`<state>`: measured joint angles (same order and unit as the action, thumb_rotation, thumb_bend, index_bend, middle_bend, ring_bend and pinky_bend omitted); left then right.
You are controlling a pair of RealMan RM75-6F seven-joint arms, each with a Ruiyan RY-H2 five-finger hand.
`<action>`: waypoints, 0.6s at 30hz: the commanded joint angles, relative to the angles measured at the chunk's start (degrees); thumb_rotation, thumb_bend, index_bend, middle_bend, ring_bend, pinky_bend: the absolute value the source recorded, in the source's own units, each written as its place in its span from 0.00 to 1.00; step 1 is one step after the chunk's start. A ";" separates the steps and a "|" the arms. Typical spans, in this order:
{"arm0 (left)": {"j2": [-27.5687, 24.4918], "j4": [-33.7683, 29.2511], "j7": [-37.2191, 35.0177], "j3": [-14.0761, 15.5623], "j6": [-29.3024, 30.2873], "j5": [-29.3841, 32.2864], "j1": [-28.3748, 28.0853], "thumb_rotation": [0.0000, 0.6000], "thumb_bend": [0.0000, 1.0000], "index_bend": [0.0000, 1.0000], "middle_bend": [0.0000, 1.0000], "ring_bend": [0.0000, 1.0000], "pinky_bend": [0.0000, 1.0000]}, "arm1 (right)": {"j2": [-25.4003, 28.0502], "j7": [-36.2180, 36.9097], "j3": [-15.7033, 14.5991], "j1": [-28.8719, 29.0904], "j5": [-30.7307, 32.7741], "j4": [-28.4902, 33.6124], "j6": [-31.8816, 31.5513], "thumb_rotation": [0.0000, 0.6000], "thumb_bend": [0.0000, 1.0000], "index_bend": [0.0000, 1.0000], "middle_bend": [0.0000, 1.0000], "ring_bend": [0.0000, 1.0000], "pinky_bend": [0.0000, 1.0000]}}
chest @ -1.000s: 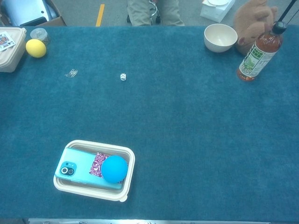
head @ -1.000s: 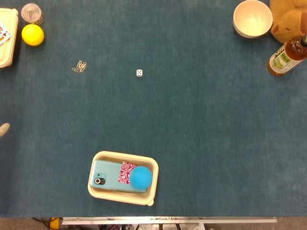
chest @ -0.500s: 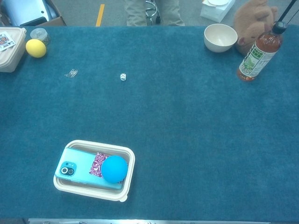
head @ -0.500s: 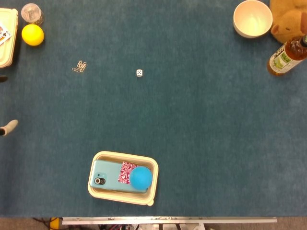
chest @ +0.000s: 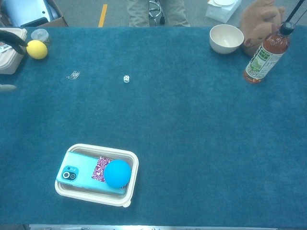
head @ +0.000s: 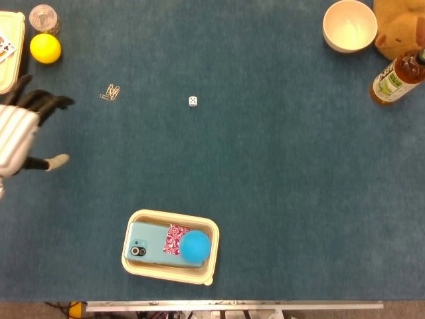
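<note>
My left hand comes in at the left edge of the head view, white with dark fingers spread and nothing held. The chest view shows only its fingertips at the left edge. It hovers over the blue cloth, nearest the paper clips and the yellow ball. A small white die lies further right. A cream tray near the front edge holds a light blue phone, a patterned card and a blue ball. My right hand appears in neither view.
A cream box with a playing card and a small clear jar stand at the far left. At the far right are a white bowl, a brown plush toy and a tea bottle.
My left hand has moved rightward into view from the left edge; a second ago only a fingertip showed. Nothing on the table has shifted.
</note>
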<state>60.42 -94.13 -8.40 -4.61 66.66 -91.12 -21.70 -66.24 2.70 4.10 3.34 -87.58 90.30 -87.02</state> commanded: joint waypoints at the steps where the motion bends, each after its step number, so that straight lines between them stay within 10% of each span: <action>1: 1.54 1.68 -0.35 -0.14 -3.85 -0.98 -3.45 1.00 0.11 0.23 0.45 0.33 0.20 | -0.22 -0.10 0.04 0.25 0.20 -0.22 0.43 1.00 0.29 0.40 0.33 0.26 0.42; 18: 8.98 7.96 1.53 -0.47 -16.27 0.06 -15.39 1.00 0.11 0.19 0.96 0.79 0.80 | -0.99 0.85 0.25 1.34 1.17 -2.41 2.36 1.00 0.29 0.40 0.33 0.26 0.42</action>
<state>68.92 -86.56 -6.88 -5.02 50.88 -91.41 -36.60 -67.22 3.53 4.35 4.65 -86.43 87.92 -84.69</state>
